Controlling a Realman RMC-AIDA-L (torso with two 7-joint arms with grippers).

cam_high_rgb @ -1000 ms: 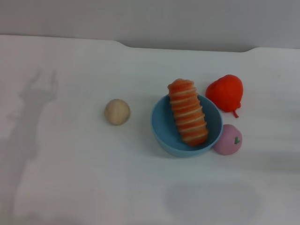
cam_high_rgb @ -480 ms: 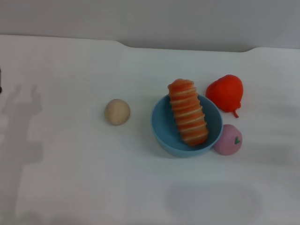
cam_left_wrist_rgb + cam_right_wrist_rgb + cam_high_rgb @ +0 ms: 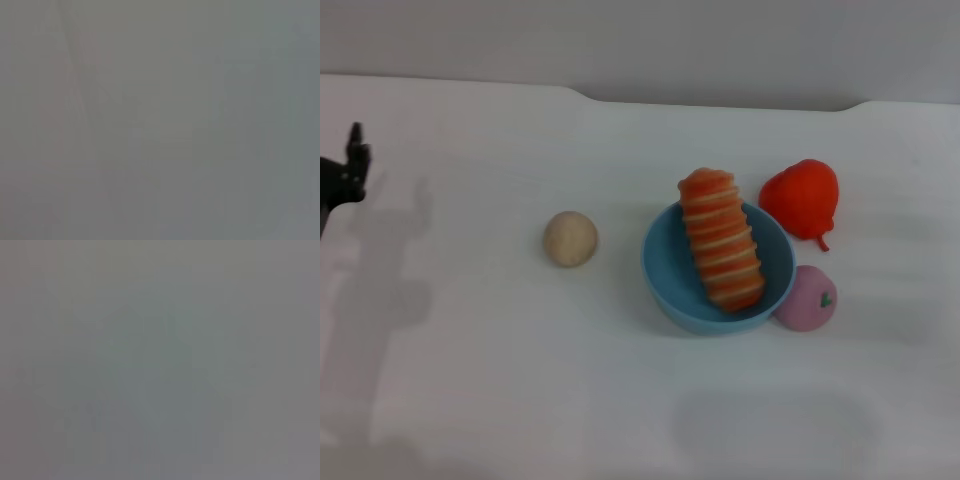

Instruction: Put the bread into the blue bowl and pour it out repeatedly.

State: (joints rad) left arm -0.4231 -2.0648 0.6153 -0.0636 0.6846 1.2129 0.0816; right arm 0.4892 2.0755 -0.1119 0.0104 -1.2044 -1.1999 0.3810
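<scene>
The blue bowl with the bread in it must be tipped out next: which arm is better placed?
Probably the right. Only the left pincer is in view, at the table's far left edge. The blue bowl holding the bread stands right of centre; no right arm shows.

The blue bowl (image 3: 718, 272) is hemmed on its right by a red fruit (image 3: 802, 198) and a pink ball (image 3: 808, 298), both touching or just beside the rim. Bare table (image 3: 470, 350) is found on its left, interrupted only by a beige ball (image 3: 570, 238). The bowl's opening is spanned by the bread (image 3: 721, 238).
</scene>
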